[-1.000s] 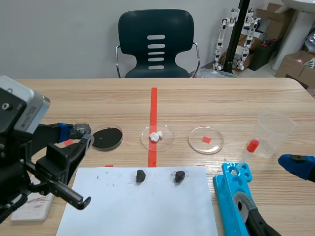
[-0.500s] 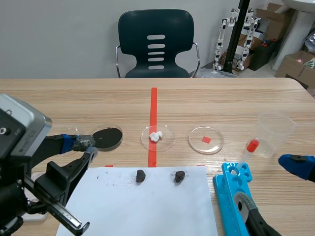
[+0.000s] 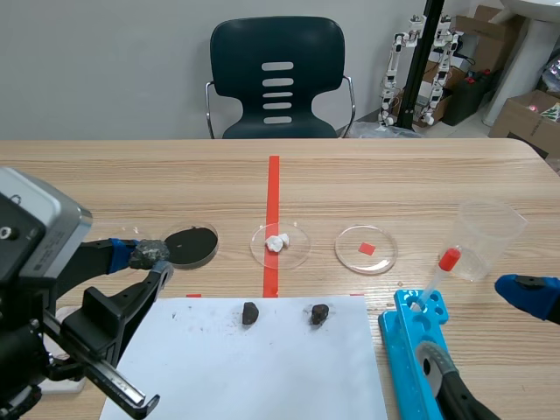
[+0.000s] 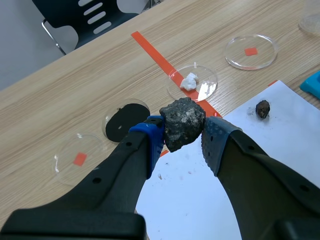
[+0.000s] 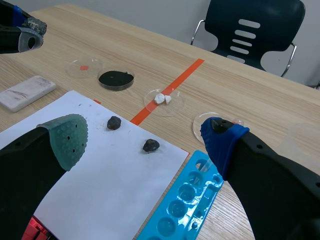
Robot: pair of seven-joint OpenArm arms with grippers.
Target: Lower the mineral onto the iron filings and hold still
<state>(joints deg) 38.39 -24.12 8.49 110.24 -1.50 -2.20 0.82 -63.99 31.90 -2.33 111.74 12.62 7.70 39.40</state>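
Now the left arm has gone quiet. A second ago its hand sat a little higher in the scene view, then it dipped and edged a touch toward the dish of iron filings [image 3: 192, 246]. Over the last half second nothing has shifted. I read that as the approach pausing short of the goal, not the hold the task asks for. The mineral [image 4: 182, 122] is close to the dish but, as far as I can judge, not yet over the black filings, and not resting on them. In the scene view the rock lines up just beside the dish's near-left rim. In the left wrist view the dish lies ahead of the hand and off to the side of the blue-padded finger, not under the rock.

The left hand [image 4: 182, 134] is clamped on the mineral, one pad on each flank, with the dark grey lump standing proud of the fingertips. The fingers point forward and down over the counter [image 3: 367, 188], the wrist raised behind them. What is left, by my reckoning, is a short sideways carry over the dish, a slow descent, and then the hold.

The right hand [image 5: 145, 135] is spread wide with nothing in it. It is held well above the counter's right side near the blue tube rack [image 3: 411, 350] — well apart from the dish.
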